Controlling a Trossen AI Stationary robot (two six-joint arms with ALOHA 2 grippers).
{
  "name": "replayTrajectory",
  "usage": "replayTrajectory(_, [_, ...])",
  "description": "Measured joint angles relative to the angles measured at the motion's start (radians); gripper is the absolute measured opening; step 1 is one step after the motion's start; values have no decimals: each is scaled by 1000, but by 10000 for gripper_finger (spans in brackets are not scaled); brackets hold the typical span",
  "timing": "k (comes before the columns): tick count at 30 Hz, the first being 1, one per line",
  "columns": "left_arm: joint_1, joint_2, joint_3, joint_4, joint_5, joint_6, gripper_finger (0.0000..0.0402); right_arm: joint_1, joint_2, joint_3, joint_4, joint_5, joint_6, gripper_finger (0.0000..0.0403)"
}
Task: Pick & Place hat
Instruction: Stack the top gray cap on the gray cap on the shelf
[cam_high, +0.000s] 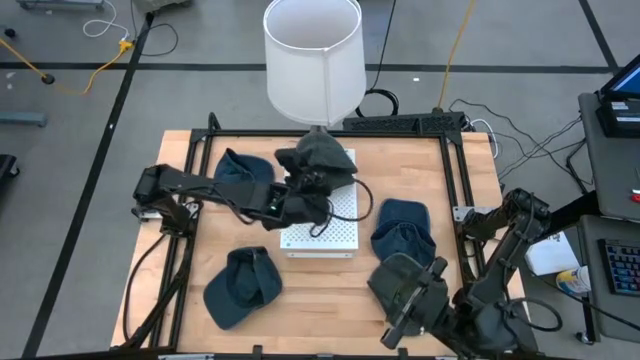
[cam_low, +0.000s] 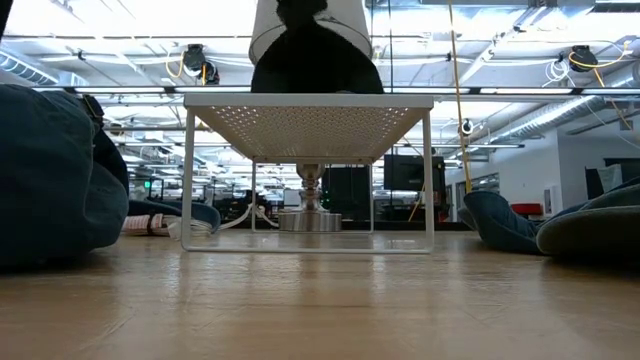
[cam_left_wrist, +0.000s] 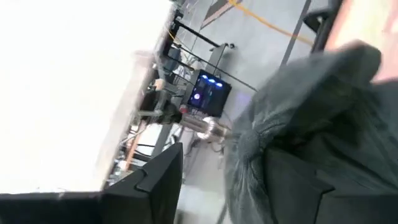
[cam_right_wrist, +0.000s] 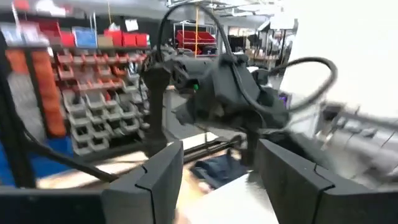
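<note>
A dark grey hat (cam_high: 320, 152) lies on the far end of the white perforated stand (cam_high: 325, 232); the low view shows it on top as well (cam_low: 315, 62). My left gripper (cam_high: 312, 184) is at the hat's near side, raised over the stand. It is open in the left wrist view (cam_left_wrist: 217, 186), where the hat (cam_left_wrist: 311, 124) fills the space past one finger. My right gripper (cam_right_wrist: 217, 180) is open and holds nothing, raised above the table's near right corner (cam_high: 405, 305) beside another dark grey hat (cam_high: 392, 276). My left gripper stands open at the near side of the grey hat (cam_left_wrist: 249, 155), which rests on the stand. One finger (cam_left_wrist: 298, 186) overlaps the hat in the left wrist view. I cannot tell whether it touches the cloth.
Blue hats lie on the wooden table at far left (cam_high: 240, 168), near left (cam_high: 243, 287) and right of the stand (cam_high: 403, 228). A white lampshade (cam_high: 312, 60) stands over the far edge, its base (cam_low: 310, 215) behind the stand. A black frame (cam_high: 455, 180) borders the table.
</note>
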Motion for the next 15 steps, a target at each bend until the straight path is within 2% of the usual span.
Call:
replayTrajectory(6, [-24,-110,1,32,32,-59,213,-64,-11,-53,-1,0,-175,197])
replayTrajectory(15, [-46,-168,1,20,93,-66,214,-157,-143,-257,14,0,-174,197])
